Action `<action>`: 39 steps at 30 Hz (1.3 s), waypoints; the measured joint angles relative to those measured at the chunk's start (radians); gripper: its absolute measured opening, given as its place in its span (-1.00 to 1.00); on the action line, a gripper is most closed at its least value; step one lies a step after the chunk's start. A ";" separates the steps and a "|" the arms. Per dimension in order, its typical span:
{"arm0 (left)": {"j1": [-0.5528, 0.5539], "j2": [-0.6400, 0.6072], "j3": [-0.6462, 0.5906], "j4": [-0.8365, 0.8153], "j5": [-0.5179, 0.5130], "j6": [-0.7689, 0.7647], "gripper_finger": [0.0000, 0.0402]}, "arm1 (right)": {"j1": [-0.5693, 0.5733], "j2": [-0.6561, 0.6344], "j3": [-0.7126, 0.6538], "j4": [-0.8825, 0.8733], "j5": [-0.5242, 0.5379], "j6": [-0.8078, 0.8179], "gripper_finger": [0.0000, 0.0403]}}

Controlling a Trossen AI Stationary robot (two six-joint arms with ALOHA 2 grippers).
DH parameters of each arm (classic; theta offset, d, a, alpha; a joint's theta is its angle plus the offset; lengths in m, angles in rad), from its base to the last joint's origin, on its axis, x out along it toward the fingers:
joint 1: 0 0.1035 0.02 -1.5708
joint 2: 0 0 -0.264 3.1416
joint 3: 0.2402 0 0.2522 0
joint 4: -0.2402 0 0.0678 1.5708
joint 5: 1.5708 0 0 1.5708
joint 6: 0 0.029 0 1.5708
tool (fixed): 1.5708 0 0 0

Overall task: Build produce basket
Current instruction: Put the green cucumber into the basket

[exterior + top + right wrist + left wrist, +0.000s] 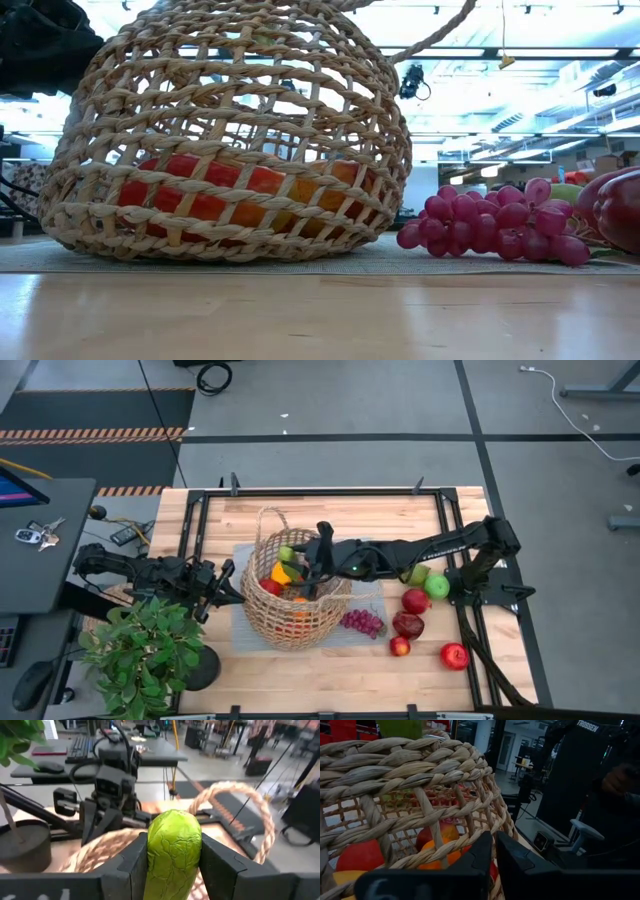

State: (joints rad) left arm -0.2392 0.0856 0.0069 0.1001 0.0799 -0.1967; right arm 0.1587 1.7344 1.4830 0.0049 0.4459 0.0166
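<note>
The right hand [172, 865], reaching in over the basket [290, 600] from the right side of the worktop [400, 670], is clamped on a green pear [173, 852], its two dark fingers [131, 867] pressed against either side of the fruit just above the basket's open mouth. The tan wicker basket sits on a grey mat [360, 635] near the middle of the worktop, and through its open weave red and orange fruit [200, 195] shows piled at the bottom (a yellow piece also shows from above).

Beside the basket, on the side toward the right arm, a bunch of purple grapes [363, 622] lies on the mat. Beyond the grapes, farther from the basket, lie several red fruits [416, 601], a green apple [436, 586] and one red apple [454, 655] out on its own.

The left hand [493, 851] waits at the opposite side of the basket, fingers together, its tips right up against the wicker wall.

A leafy potted plant [140, 650] stands at the worktop's corner, well apart from the basket, on the left arm's side.
</note>
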 joint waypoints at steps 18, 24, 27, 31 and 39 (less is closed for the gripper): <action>0.000 -0.001 0.000 0.004 0.000 0.000 -0.82 | -0.107 0.184 0.010 -0.081 -0.357 0.240 -0.21; -0.001 -0.001 0.000 0.004 0.002 0.000 -0.85 | -0.136 0.277 0.085 -0.109 -0.433 0.249 -0.21; 0.000 -0.001 0.000 0.004 0.001 0.000 -0.86 | -0.139 0.296 0.137 -0.165 -0.436 0.216 -0.21; 0.000 -0.001 0.000 0.005 0.000 0.000 -0.83 | -0.144 0.284 0.151 -0.192 -0.440 0.192 -0.19; 0.000 -0.001 0.000 0.006 0.000 0.000 -0.85 | -0.145 0.280 0.151 -0.203 -0.440 0.193 0.18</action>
State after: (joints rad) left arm -0.2394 0.0849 0.0071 0.1059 0.0795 -0.1967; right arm 0.0135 2.0148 1.6344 -0.1979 0.0063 0.2096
